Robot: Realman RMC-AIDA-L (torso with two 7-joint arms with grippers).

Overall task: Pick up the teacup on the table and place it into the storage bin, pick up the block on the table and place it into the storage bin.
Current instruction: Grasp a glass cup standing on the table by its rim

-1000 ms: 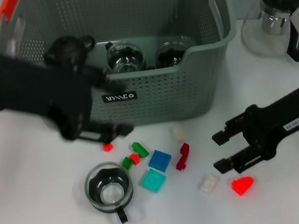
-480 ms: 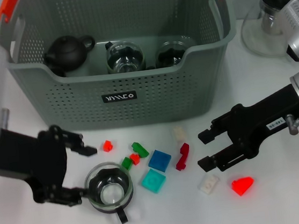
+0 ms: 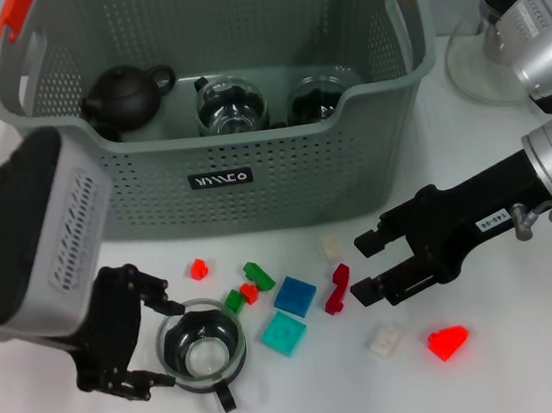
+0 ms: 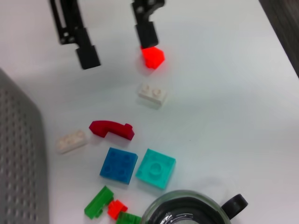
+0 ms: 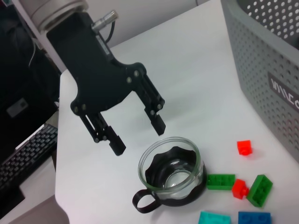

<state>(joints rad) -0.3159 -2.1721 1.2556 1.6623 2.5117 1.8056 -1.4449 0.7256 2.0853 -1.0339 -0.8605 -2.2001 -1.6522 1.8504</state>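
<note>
Left gripper [image 3: 158,344] spread beside teacup [image 3: 203,350], apparently untouched; right gripper [image 3: 362,267] spread near red block [image 3: 337,288].

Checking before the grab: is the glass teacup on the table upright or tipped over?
Upright. The teacup sits on its base, rim up, handle sideways, beside the left gripper.

White table [image 3: 535,376] carries storage bin [image 3: 283,181], teacup [image 3: 203,351], scattered blocks [image 3: 295,294], possibly glass kettle [image 3: 511,35].

Glass teacup [image 3: 203,351] upright beside scattered blocks [image 3: 295,295], before grey-green storage bin [image 3: 284,186].
</note>
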